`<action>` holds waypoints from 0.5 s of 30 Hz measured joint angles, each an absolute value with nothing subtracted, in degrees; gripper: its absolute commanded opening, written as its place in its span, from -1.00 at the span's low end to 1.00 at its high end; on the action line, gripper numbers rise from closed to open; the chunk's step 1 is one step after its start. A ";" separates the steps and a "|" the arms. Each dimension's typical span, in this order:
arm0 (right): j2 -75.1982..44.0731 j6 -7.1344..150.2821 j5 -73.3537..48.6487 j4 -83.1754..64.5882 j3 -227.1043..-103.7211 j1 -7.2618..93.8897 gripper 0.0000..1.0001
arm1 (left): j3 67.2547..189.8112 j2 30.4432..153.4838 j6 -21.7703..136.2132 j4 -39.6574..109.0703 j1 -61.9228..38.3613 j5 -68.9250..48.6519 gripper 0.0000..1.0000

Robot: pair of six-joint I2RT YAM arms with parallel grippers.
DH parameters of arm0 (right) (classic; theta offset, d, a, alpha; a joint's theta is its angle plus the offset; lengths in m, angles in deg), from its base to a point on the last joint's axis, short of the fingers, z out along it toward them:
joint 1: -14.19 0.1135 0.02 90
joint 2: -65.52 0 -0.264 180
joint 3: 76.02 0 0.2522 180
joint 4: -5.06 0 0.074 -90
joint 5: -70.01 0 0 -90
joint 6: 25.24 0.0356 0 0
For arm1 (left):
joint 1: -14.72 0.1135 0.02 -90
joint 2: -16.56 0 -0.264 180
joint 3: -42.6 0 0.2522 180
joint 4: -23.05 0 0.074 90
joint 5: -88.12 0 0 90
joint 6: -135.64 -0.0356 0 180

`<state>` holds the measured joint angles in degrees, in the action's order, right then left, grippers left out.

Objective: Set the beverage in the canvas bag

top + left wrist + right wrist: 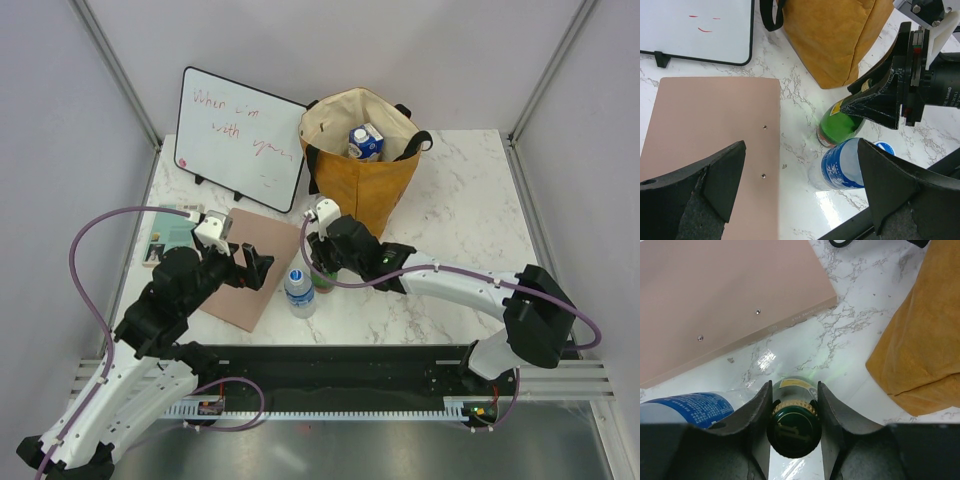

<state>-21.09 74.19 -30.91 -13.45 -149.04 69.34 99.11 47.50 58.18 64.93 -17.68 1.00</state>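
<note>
**Now clamped at the neck: green bottle ready to lift, with 1 neighbour too close**

The right gripper [792, 390] is clenched on the green bottle [840, 125]. Its 2 fingers press either side of the cap and the gold collar below it. The bottle's base rests on the marble table [450, 230], just in front of the canvas bag [365, 195], so I judge the lift has not yet begun. The bag stands upright with its mouth open, and 1 blue-and-white carton [365, 140] sits inside. The left gripper [801, 145] hangs spread wide and empty over the pink board [710, 130].

The main risk is the water bottle [842, 167]. It stands right against the green one, touching or nearly so. If the lift drags sideways instead of going straight up, the water bottle will probably topple and roll toward the table's near edge.

The grip is a second risk. It sits high, on the cap and collar, with a heavy body hanging below. A quick swing toward the bag could make the bottle pendulum between the fingers or slip out.

The bag is the third. It is soft fabric and taller than the bottle. If the bottle is carried too low, its base could catch the rim and fold the wall inward or tip the bag. A drop from too high could land on the carton.
</note>
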 measured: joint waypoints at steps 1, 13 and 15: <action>-21.09 74.21 -31.15 -13.43 -149.04 69.36 -1.00 | 99.11 47.56 58.15 64.93 -17.68 1.00 0.99; -20.67 74.43 -33.91 -34.37 -161.15 69.43 -1.00 | 99.11 47.89 58.18 64.93 -17.68 1.00 0.99; -20.67 74.43 -34.08 -37.82 -165.04 69.41 -1.00 | 99.11 47.91 58.18 64.93 -17.68 1.00 0.99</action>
<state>-20.67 74.43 -34.08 -37.82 -165.04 69.41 99.11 47.91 58.18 64.93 -17.68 1.00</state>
